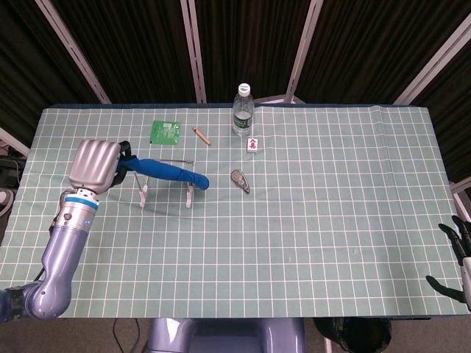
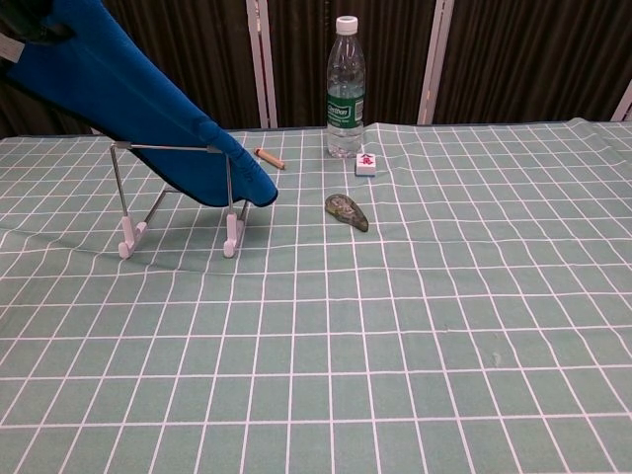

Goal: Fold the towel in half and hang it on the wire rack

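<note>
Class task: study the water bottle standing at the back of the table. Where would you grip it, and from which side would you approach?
Grip the water bottle around its straight body at the green label, coming in from the side nearest the robot, fingers wrapping horizontally. It stands upright and tall with a narrow cap, so a top grasp looks less secure. The small red-marked tile sits just in front, so come in above it.
</note>
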{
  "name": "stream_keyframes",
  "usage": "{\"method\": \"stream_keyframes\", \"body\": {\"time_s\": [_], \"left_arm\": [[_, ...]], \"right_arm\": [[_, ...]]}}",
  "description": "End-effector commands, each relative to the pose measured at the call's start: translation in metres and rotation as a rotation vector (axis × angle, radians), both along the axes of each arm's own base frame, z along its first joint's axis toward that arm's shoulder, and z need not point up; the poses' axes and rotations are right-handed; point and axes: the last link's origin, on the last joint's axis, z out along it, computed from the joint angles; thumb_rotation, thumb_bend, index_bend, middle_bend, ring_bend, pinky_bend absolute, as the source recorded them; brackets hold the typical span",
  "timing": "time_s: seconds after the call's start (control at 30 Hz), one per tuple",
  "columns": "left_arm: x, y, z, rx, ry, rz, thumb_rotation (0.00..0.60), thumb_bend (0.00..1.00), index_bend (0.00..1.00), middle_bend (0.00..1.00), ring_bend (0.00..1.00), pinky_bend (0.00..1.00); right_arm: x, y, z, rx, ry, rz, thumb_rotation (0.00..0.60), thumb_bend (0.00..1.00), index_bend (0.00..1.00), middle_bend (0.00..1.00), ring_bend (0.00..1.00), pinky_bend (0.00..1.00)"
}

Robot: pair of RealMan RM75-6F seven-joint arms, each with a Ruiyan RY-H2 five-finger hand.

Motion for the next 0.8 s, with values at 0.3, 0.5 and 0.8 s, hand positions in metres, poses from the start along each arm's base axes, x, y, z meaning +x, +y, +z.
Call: {"method": "stream_keyframes", "body": {"time_s": [0.3, 0.5, 0.8], "left_arm": [[-0.007, -0.016, 0.004, 0.017, 0.104, 0.046, 0.6, 0.73, 0.92, 0.97, 0.95, 1.0], [-0.005, -0.02, -0.006, 0.002, 0.157, 0.044, 0.6, 0.72, 0.92, 0.97, 0.95, 1.0], [0.01, -0.006, -0.022, -0.006, 0.199, 0.032, 0.6, 0.73, 0.92, 0.97, 0.95, 1.0]], "right_arm": [[0.0, -0.001, -0.001, 0.005, 0.002, 0.0, 0.6, 0.0, 0.13, 0.0, 0.0, 0.0], [0.0, -0.001, -0.003, 0.011, 0.006, -0.001, 0.6, 0.0, 0.13, 0.0, 0.0, 0.0], [-0.001, -0.002, -0.006, 0.021, 0.012, -0.007, 0.6, 0.0, 0.13, 0.0, 0.0, 0.0]]}}
